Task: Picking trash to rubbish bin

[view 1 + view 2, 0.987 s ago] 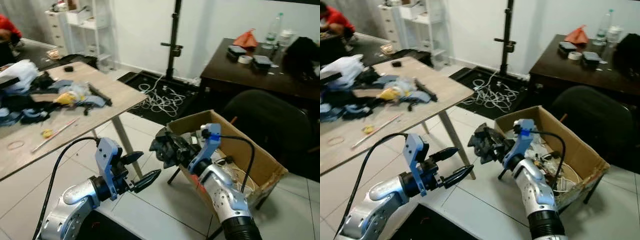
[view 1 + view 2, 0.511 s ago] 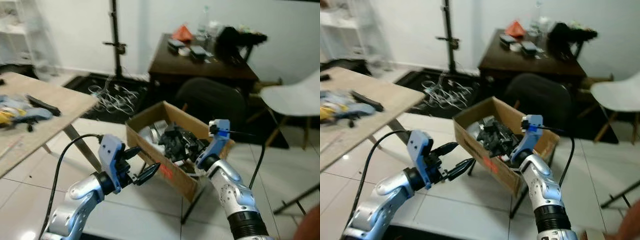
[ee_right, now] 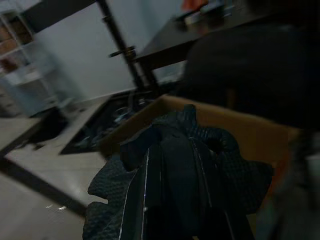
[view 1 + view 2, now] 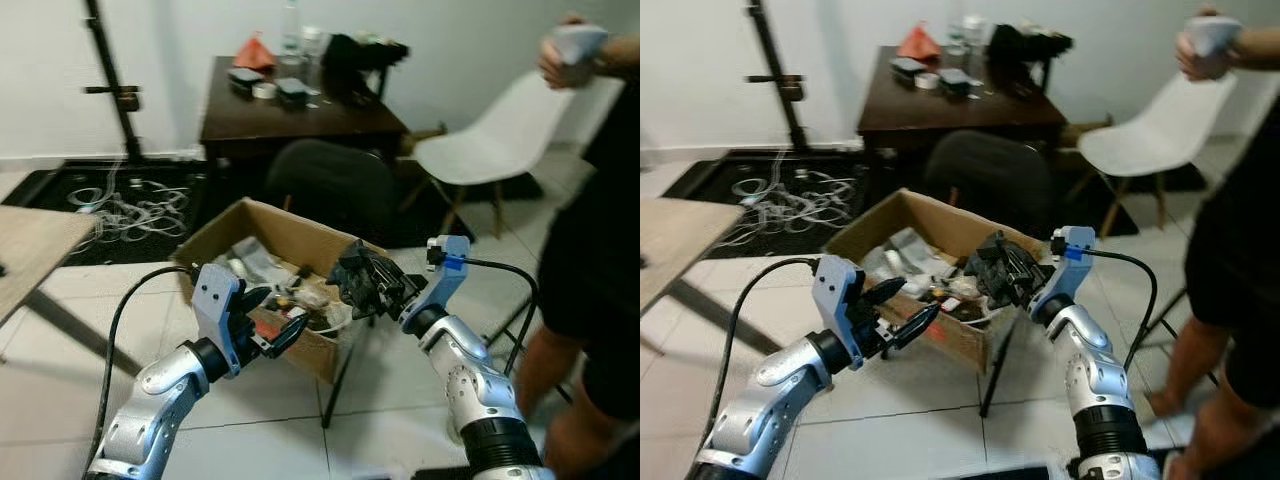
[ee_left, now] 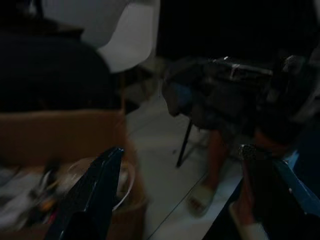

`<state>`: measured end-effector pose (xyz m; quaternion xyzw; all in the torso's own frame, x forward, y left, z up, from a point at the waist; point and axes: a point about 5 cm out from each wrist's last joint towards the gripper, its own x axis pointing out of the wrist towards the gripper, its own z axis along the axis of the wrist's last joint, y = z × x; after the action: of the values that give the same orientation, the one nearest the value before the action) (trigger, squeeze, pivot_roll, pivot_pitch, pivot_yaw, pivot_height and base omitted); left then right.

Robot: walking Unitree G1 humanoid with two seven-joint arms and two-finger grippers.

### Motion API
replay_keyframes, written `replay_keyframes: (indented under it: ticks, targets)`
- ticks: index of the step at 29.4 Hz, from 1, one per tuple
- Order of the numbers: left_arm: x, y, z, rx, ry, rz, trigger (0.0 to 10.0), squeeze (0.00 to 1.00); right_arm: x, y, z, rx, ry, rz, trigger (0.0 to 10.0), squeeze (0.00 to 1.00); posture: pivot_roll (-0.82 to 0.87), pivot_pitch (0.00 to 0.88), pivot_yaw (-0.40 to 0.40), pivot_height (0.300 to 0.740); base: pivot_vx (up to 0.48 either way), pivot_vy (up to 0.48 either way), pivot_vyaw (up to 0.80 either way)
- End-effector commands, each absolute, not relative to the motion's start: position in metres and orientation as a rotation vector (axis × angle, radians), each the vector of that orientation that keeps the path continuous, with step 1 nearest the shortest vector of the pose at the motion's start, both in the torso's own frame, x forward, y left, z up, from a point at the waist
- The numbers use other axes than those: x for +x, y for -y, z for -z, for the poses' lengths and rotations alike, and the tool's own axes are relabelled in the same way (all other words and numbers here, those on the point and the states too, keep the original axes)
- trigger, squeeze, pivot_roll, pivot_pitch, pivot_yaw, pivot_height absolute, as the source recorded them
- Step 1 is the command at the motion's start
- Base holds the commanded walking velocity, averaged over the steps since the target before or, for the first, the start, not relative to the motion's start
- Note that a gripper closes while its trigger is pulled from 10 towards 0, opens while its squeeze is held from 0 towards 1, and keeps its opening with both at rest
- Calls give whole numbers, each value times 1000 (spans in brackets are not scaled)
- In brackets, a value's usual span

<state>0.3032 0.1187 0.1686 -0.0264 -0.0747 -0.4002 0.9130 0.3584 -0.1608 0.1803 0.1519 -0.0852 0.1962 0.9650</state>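
Since earlier: camera has swung right; box (image 4: 330,355) now sits centre frame, pale surface (image 4: 30,260) slid to the left edge.
Right hand (image 4: 372,290): clamped on black trash (image 4: 365,278), centre-right of frame.
Key relation: trash hangs above the box's right rim, open cavity just left of it.
Left hand (image 4: 282,328): fingers apart, empty, before the box's front wall.
Nearer arm: left.

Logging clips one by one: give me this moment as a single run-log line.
right hand: shut on black glove, over cardboard box edge | left hand: open, beside box | person standing at right
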Motion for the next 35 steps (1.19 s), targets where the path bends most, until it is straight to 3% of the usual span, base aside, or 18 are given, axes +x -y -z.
replay_keyframes:
  ticks: [1, 21, 35]
  targets:
    - [304, -121, -165, -55, 149, 801, 10000, 0, 358, 158, -182, 295, 187, -403, 10000, 0, -68, 118, 37, 740, 0, 0, 0]
    - [309, -124, -170, -59, 179, 770, 10000, 0, 358, 162, -181, 230, 199, -384, 10000, 0, -79, 112, 39, 740, 288, 0, 0]
    - [306, -145, -169, -36, 188, 779, 10000, 0, 360, 186, -178, 148, 175, -294, 10000, 0, -83, 119, 37, 740, 325, 0, 0]
